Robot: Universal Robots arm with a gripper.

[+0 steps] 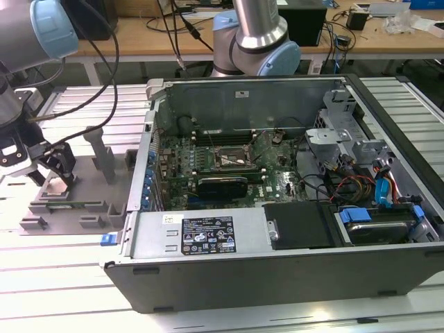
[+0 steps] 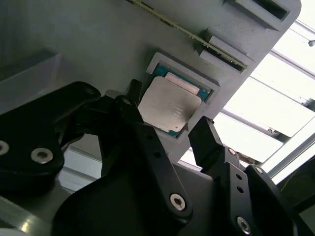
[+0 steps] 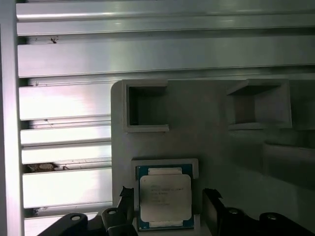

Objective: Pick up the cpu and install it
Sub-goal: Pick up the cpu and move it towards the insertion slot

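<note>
Currently the gripper (image 2: 169,110) hangs low over a grey tray (image 3: 206,128) on the slatted metal table (image 1: 69,263), its black fingers (image 2: 147,142) spread wide and holding nothing. Between those fingers, directly beneath the gripper, the cpu (image 2: 170,104) lies flat in its shallow square recess of the tray, silver top up, and whether either finger touches its edge cannot be told. Well apart from the gripper, toward the exterior view's right, the opened computer case (image 1: 277,277) lies with its motherboard socket (image 1: 232,158) exposed.

Slatted metal table (image 1: 69,277) — bearing grey tray (image 1: 97,191) and open computer case (image 1: 277,277)
</note>
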